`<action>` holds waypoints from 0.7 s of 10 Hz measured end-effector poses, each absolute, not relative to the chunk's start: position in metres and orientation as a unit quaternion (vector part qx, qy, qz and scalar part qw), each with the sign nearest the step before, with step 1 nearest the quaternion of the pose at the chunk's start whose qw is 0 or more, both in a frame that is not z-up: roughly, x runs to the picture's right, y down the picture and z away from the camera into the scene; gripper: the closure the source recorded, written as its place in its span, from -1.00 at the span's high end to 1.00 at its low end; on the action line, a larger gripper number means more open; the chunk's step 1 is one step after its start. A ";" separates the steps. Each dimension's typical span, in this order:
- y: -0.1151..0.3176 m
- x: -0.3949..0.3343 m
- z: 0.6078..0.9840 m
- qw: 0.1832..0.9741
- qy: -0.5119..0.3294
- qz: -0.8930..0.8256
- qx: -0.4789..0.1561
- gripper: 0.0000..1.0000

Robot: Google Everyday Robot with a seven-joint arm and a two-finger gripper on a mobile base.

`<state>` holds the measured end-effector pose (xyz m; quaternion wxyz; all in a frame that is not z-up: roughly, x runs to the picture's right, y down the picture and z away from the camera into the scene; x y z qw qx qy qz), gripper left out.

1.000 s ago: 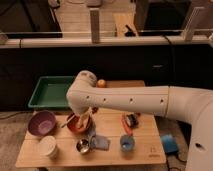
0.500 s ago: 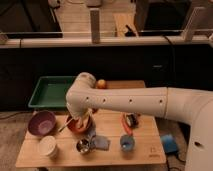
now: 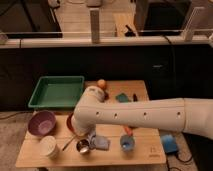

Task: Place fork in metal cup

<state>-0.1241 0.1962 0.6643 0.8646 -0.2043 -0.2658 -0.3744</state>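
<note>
The gripper, tucked under the arm just above the metal cup, has its jaws pressed together on the fork, which slants toward the near left, outside the cup.

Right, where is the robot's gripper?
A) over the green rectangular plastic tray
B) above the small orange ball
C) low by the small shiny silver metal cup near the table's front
C: the gripper sits under the bend of the white arm, right by the metal cup.
</note>
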 end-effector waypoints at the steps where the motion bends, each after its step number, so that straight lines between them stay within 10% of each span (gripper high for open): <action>1: 0.202 -0.113 0.662 0.861 -0.263 -0.377 -0.217 -0.95; 7: 0.210 -0.096 0.697 0.842 -0.285 -0.376 -0.261 -0.95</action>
